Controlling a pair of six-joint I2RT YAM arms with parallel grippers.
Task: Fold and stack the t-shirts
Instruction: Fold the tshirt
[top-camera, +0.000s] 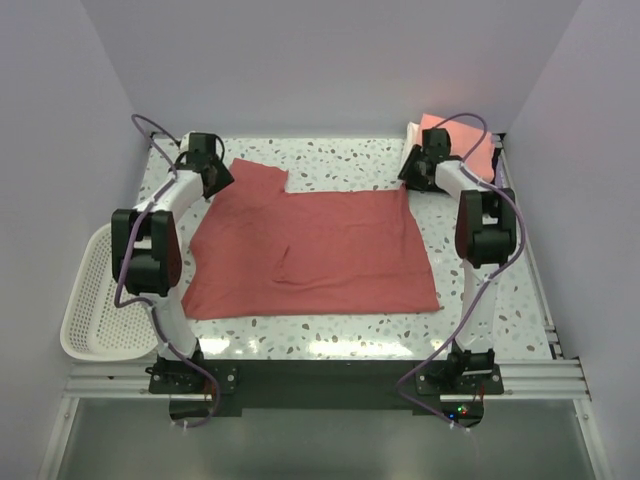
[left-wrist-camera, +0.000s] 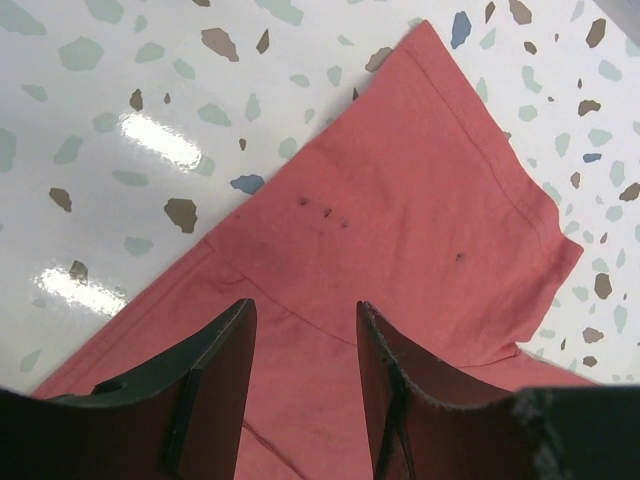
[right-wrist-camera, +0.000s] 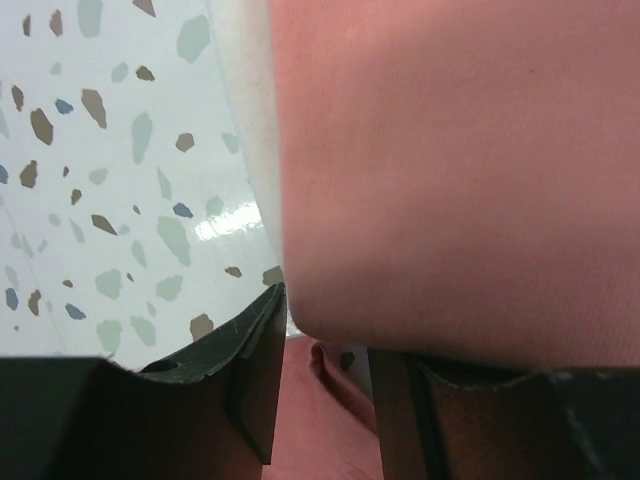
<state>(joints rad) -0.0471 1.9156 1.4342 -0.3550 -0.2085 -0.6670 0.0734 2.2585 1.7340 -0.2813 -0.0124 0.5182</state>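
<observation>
A brick-red t-shirt (top-camera: 320, 250) lies spread flat across the middle of the table. My left gripper (top-camera: 215, 176) hangs over its far-left sleeve (left-wrist-camera: 420, 200). In the left wrist view that gripper (left-wrist-camera: 303, 308) is open, with only flat cloth showing beneath the gap. My right gripper (top-camera: 415, 170) is at the shirt's far-right corner. Its jaws (right-wrist-camera: 325, 345) stand apart, and a raised fold of the red cloth (right-wrist-camera: 335, 400) lies between them. A folded salmon-pink t-shirt (top-camera: 455, 140) sits in the far-right corner and fills the right wrist view (right-wrist-camera: 460, 160), with a white edge (right-wrist-camera: 245, 120) beneath it.
A white mesh basket (top-camera: 95, 300) hangs off the table's left edge, beside the left arm. White walls close in the table at the back and both sides. A metal rail (top-camera: 535, 270) runs along the right edge.
</observation>
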